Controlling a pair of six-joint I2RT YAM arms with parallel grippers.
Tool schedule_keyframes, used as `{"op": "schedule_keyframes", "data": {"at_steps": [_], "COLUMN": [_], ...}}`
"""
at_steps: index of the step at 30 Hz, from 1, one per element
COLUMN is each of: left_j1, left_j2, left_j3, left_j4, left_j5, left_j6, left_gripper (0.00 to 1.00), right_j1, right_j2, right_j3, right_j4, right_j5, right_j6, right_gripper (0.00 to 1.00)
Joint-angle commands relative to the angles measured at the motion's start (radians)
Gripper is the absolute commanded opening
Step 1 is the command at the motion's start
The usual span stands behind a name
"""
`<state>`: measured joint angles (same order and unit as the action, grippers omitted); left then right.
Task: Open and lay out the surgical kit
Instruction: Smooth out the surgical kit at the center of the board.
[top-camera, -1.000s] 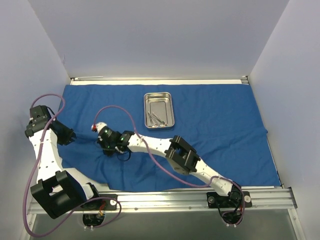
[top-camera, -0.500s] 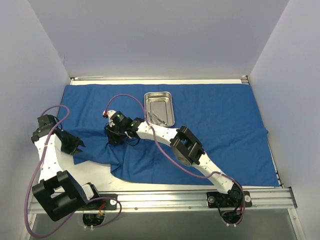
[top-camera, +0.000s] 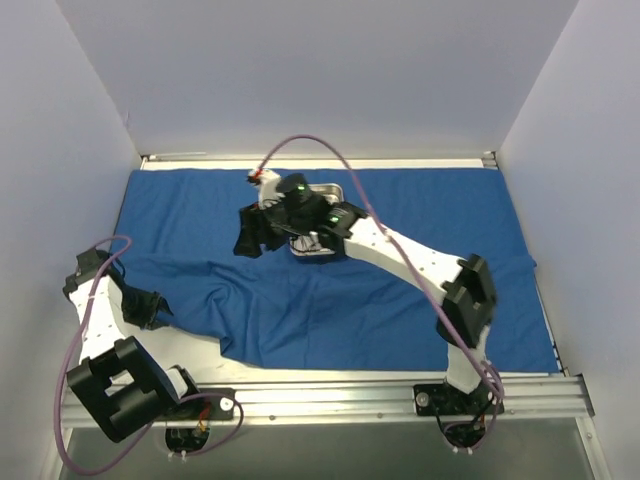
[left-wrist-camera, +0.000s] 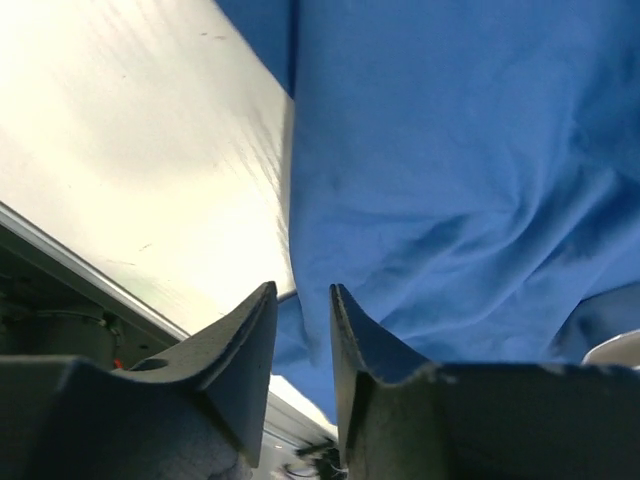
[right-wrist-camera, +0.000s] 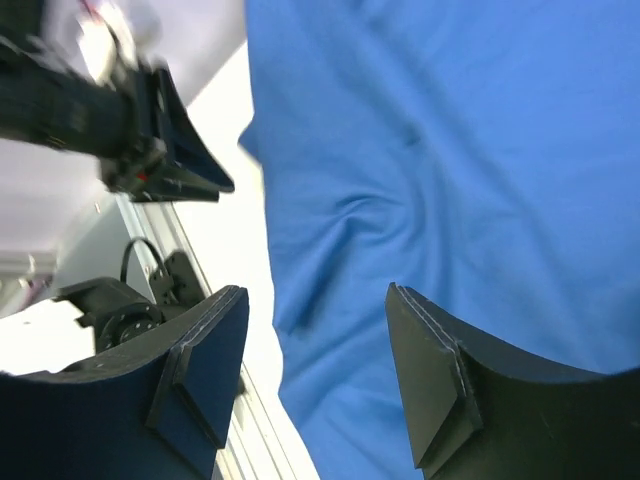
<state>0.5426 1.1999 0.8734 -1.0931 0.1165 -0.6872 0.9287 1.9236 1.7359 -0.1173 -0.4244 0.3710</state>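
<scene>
Right wrist: right tool (right-wrist-camera: 315, 300) agape above blue cloth (right-wrist-camera: 450, 150).

Plain, evenly lit pale walls, the left wall (top-camera: 50, 150), far wall (top-camera: 320, 70) and right wall (top-camera: 590, 180), enclose a white table (top-camera: 205, 358) bare at its near left, with a bright strip (top-camera: 320, 162) along its far edge and an aluminium rail (top-camera: 330, 400) along its near edge.
</scene>
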Motion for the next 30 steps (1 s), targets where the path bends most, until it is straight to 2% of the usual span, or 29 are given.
{"op": "schedule_keyframes", "data": {"at_steps": [1,5,10,18,25,28,30], "left_j1": [0.031,0.057,0.077,0.085,0.082,0.08,0.08], "left_j2": [0.026,0.044,0.127,0.263,0.357,0.365,0.377], "left_j3": [-0.033,-0.033,0.041,0.062,0.053,0.058,0.081], "left_j4": [0.056,0.128,0.165,0.268,0.332,0.343,0.335], "left_j5": [0.041,-0.035,-0.087,-0.129,-0.124,-0.117,-0.12], "left_j6": [-0.093,-0.068,-0.051,-0.023,-0.035,-0.032,-0.017], "left_gripper": [0.36,0.39,0.61,0.67,0.59,0.47,0.34], "right_j1": [-0.083,-0.133,-0.169,-0.22,-0.234,-0.237,-0.237], "right_j2": [-0.127,-0.182,-0.236,-0.226,-0.21,-0.207,-0.209], "right_j3": [-0.154,-0.231,-0.297,-0.322,-0.328,-0.335,-0.343], "right_j4": [0.059,0.097,0.116,0.16,0.171,0.173,0.179], "right_j5": [-0.043,-0.08,-0.086,-0.12,-0.134,-0.126,-0.129], "right_j6": [0.02,0.026,0.013,0.014,0.029,0.032,0.042], "right_gripper": [0.57,0.59,0.61,0.62,0.62,0.63,0.63]}}
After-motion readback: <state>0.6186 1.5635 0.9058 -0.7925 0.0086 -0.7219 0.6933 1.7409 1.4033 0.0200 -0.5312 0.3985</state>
